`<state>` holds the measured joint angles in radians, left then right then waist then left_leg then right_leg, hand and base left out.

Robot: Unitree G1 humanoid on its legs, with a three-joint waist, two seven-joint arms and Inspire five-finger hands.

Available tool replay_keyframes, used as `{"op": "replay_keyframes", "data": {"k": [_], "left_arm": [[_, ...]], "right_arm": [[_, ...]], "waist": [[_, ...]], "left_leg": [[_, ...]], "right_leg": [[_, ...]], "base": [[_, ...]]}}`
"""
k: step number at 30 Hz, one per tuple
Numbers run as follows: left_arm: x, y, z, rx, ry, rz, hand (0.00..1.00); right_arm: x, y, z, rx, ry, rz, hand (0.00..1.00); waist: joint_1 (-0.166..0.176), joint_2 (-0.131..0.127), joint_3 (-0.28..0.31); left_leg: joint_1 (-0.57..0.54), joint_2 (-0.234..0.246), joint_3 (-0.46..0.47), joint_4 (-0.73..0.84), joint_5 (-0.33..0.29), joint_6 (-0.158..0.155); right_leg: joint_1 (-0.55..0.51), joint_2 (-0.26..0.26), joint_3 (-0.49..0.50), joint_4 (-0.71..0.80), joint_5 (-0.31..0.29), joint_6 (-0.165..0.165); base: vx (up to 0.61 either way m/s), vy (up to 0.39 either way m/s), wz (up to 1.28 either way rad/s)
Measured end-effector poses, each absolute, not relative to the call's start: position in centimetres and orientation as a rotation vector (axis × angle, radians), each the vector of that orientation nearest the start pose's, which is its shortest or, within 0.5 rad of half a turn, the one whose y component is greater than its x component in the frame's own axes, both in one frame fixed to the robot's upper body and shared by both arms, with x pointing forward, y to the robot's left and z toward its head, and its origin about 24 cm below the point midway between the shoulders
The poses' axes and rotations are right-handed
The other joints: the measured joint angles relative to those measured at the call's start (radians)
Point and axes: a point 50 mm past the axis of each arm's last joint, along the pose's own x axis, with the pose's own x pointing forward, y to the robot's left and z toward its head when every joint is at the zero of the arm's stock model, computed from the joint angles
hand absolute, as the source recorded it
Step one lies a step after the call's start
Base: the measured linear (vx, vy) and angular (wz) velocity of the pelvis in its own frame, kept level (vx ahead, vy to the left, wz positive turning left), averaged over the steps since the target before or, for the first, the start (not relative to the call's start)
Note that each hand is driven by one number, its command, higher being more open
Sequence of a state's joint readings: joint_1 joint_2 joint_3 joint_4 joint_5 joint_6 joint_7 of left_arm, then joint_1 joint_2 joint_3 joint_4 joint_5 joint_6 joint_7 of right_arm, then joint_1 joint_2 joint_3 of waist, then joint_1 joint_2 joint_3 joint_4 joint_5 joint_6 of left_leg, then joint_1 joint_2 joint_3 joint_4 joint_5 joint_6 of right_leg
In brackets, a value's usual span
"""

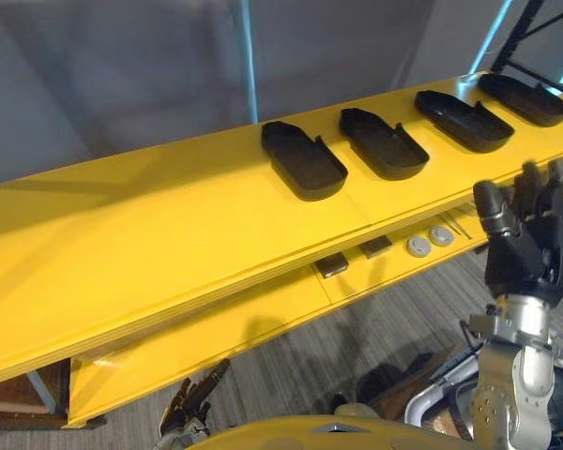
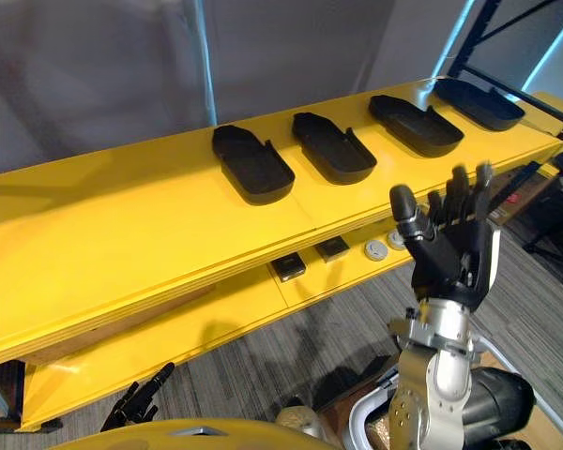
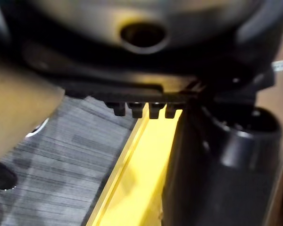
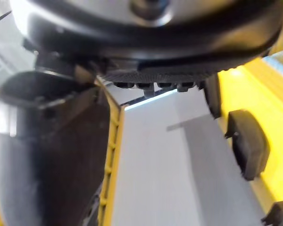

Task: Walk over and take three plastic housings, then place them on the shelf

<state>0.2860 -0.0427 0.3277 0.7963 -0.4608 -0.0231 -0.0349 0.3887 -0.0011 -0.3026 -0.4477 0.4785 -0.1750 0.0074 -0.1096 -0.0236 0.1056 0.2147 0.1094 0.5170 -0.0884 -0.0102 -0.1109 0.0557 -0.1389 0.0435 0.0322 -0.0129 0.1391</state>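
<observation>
Housings in a row on the yellow top shelf [image 1: 150, 234], both hands free.

Four black plastic housings lie apart with gaps between them, set back from the near edge: the leftmost housing [image 1: 303, 161], the second housing [image 1: 385, 143], the third housing [image 1: 464, 120] and the far-right housing [image 1: 525, 98]. Left of them the board runs open. The right hand [image 2: 450, 253] stands raised before the near edge at right, clear of it, fingers spread upright, gripping nothing. The left hand [image 2: 136, 401] hangs low at left over the grey floor [image 1: 357, 347], fingers loosely straight. The lower shelf [image 1: 225, 328] carries two dark blocks [image 1: 332, 265] and two round discs [image 1: 418, 246].
</observation>
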Motion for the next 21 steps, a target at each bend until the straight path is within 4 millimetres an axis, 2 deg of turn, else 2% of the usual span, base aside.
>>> {"op": "replay_keyframes", "data": {"k": [2,7,13,17,18,20,21], "left_arm": [[5.7,19.7,-15.4,-0.567,0.934,0.609,1.0],[6.0,19.3,-15.4,-0.523,0.949,0.564,1.0],[6.2,19.2,-15.3,-0.474,0.958,0.53,1.0],[6.8,19.6,-15.1,-0.454,0.929,0.537,1.0],[7.1,19.8,-15.0,-0.464,0.907,0.548,1.0],[7.1,19.5,-14.7,-0.512,0.872,0.579,1.0],[7.1,19.1,-14.8,-0.529,0.872,0.587,1.0]], "right_arm": [[14.6,-23.7,7.5,0.317,-0.259,-0.399,1.0],[13.9,-23.6,6.9,0.314,-0.227,-0.415,1.0],[15.1,-21.8,7.1,0.368,-0.24,-0.354,1.0],[16.6,-19.9,7.6,0.423,-0.277,-0.271,1.0],[17.2,-19.3,7.8,0.439,-0.293,-0.248,1.0],[19.1,-18.4,8.3,0.441,-0.325,-0.187,1.0],[20.6,-17.6,8.8,0.41,-0.345,-0.129,1.0]], "waist": [[-0.006,0.0,-0.002],[-0.006,0.004,-0.006],[0.002,0.008,-0.012],[0.008,-0.004,-0.006],[0.018,-0.006,-0.006],[0.054,0.006,0.006],[0.083,0.031,0.026]], "left_leg": [[0.008,0.006,0.023,0.0,-0.005,-0.006],[0.007,0.008,0.035,0.0,-0.008,-0.009],[0.019,0.015,0.063,0.003,-0.01,-0.013],[-0.009,0.018,0.043,0.033,-0.022,-0.014],[-0.047,0.018,0.014,0.096,-0.046,-0.009],[-0.107,0.027,-0.194,0.214,-0.124,-0.005],[-0.12,0.032,-0.319,0.248,-0.172,-0.007]], "right_leg": [[-0.004,0.003,0.018,0.0,0.0,0.0],[-0.012,0.006,0.023,0.0,0.004,0.0],[-0.015,0.016,0.03,-0.006,0.022,0.005],[-0.026,0.02,0.022,-0.022,0.03,0.003],[-0.047,0.019,0.025,-0.019,0.032,0.001],[-0.078,0.031,0.062,-0.018,0.036,-0.007],[-0.081,0.047,0.094,-0.023,0.052,-0.008]], "base": [[-0.02,-0.02,-0.27],[0.0,-0.03,-0.07],[-0.02,-0.036,-0.14],[-0.06,-0.068,0.01],[-0.06,-0.072,-0.05],[-0.05,-0.033,-0.5],[-0.02,0.03,-0.7]]}}
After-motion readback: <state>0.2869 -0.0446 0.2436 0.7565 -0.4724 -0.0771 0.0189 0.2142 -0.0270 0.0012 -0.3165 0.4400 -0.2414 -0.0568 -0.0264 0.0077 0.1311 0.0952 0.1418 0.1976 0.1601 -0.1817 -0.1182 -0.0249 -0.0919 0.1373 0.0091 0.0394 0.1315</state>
